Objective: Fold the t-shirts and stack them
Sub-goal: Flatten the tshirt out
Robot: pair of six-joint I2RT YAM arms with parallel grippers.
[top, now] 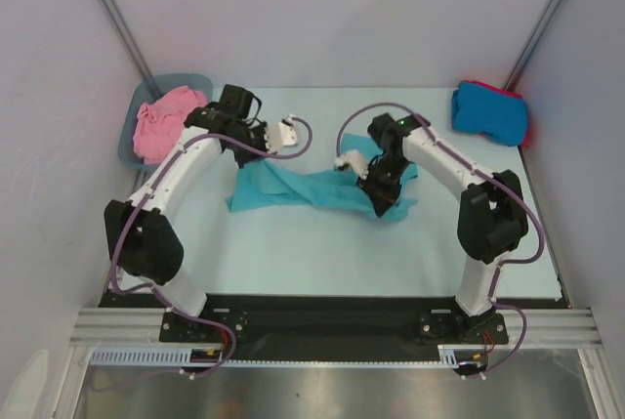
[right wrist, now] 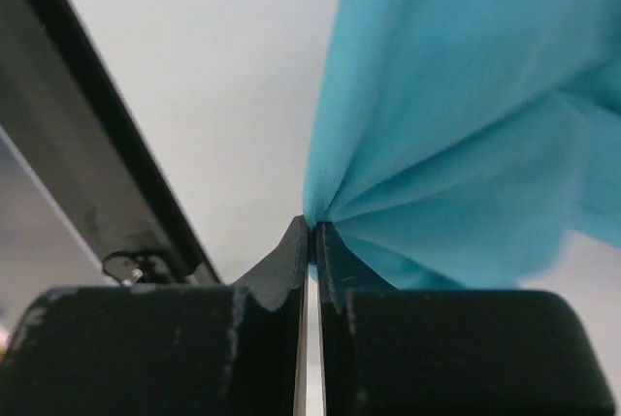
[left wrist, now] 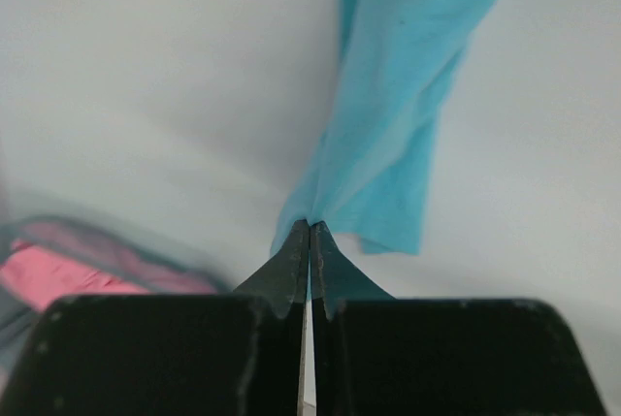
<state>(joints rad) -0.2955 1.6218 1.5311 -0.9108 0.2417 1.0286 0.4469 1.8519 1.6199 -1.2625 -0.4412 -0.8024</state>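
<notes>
From above, the teal shirt (top: 312, 189) lies bunched in a strip across the middle of the table (top: 293, 253). To fold it well, we judge it first needs lifting and drawing apart evenly, neither side leading, so that it spreads flat without a twist. The left arm (top: 186, 170) reaches forward and bends inward over the strip's left end, and the right arm (top: 439, 155) crooks inward over its right end. The pink shirt (top: 161, 126) sits in the tub (top: 181, 80) at far left, and the blue shirt (top: 488, 111) lies folded at far right. In the left wrist view, we see the left gripper (left wrist: 309, 227) clamped on a pinch of teal cloth that runs away from the tips. In the right wrist view, the right gripper (right wrist: 310, 227) grips a gathered fold, with pleats fanning from its tips.
</notes>
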